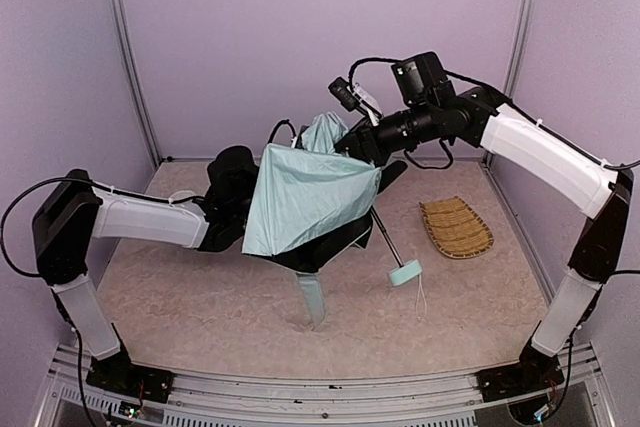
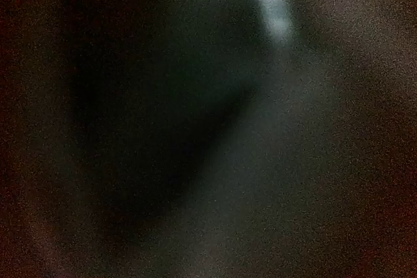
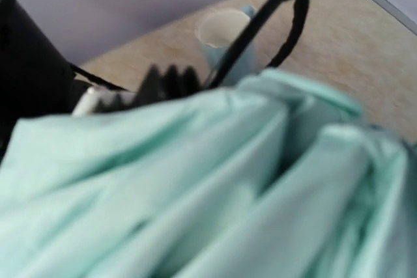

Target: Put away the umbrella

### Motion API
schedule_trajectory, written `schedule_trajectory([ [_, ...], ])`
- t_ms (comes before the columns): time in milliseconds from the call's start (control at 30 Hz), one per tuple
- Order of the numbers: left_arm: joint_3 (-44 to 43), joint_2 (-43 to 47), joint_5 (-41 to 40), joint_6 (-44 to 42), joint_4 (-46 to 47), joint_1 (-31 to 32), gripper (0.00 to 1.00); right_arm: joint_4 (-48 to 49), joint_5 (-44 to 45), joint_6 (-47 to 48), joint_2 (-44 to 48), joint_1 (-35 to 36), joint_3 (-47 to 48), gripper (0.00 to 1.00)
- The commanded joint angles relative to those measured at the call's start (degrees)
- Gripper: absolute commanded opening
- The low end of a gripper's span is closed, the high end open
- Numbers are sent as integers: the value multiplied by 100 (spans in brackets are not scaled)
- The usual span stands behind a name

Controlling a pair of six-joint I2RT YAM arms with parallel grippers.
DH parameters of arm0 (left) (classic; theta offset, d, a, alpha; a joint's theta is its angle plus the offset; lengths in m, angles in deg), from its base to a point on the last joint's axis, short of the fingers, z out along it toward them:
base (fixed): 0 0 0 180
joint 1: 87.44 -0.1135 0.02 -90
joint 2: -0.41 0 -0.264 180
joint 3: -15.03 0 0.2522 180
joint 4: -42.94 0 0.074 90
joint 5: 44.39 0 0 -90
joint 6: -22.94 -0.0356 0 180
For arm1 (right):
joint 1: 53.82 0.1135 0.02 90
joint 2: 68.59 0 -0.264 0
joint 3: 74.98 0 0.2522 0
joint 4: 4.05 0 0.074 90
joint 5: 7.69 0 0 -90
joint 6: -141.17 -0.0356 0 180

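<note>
The umbrella (image 1: 305, 192) droops over the middle of the table (image 1: 200, 317). The left gripper hides under its cloth, pressed shut. The right gripper (image 1: 355, 147) is at its top; pinching or not, I cannot tell.

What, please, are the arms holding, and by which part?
It cannot be told: the left gripper is shut but hidden under the umbrella; the right gripper meets its bunched fabric, fingers unseen.

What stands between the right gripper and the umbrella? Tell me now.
Nothing visible. The right gripper is up against the umbrella at its bunched mint fabric, which fills the right wrist view. The cup stands beyond the umbrella, not between them.
</note>
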Motion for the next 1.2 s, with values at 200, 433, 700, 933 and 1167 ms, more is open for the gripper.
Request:
schedule_trajectory([
  [200, 883, -1246, -675, 1123, 253, -801, 13, -623, 102, 1171, -1924, -221, 28, 80],
  [433, 1355, -1228, -985, 867, -24, -1041, 58, -60, -65, 1176, -2807, -523, 59, 78],
  [700, 1824, -45, -2295, 87, -1110, -1232, 79, 515, 1056, 756, -1625, -627, -536, 90],
  [933, 1912, 909, -3563, -743, -2066, -1050, 83, 911, 2492, -76, 100, -561, -2035, 93],
  [1167, 1924, 1903, -4136, -1836, -2243, -667, 77, 994, 2519, -813, 1060, 11, -3940, 79],
])
